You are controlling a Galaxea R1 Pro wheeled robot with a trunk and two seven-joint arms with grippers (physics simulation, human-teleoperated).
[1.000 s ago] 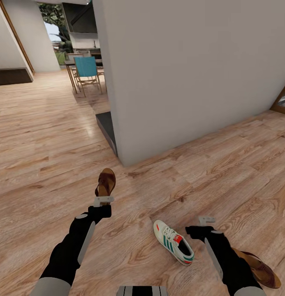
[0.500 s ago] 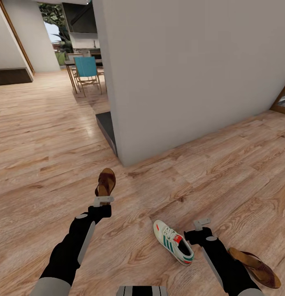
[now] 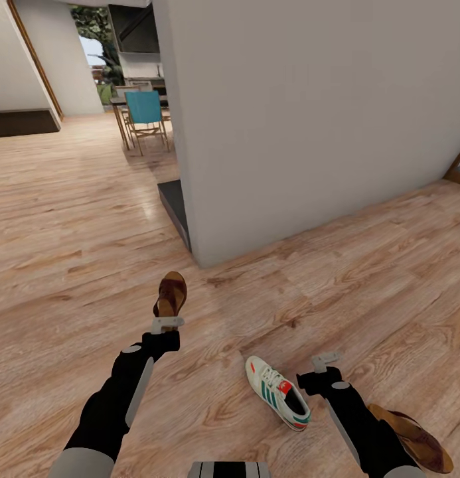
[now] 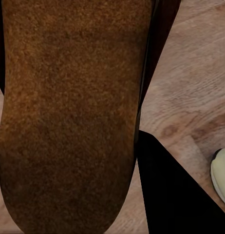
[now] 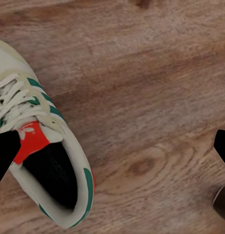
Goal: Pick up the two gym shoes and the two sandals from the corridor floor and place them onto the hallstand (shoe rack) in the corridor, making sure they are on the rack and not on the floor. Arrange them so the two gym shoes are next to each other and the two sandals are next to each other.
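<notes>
Head view: a white lace-up gym shoe with green stripes and a red-orange tongue patch [image 3: 278,393] lies on the light brown wood-plank floor [image 3: 70,219], just beside the spread right end effector [image 3: 325,362]. One flat brown leather sandal [image 3: 170,295] is pinched in the left end effector [image 3: 166,324]; another [image 3: 411,430] lies behind the right arm. Beyond stand a grey wall corner [image 3: 309,113] and a teal chair [image 3: 145,109]; no writing is legible.

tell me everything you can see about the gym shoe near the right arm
The gym shoe is a white lace-up sneaker with green side stripes, a red-orange tongue patch and a dark inside. It sits upright on the wood floor, its collar beside the right end effector, which hovers open without gripping it.
</notes>
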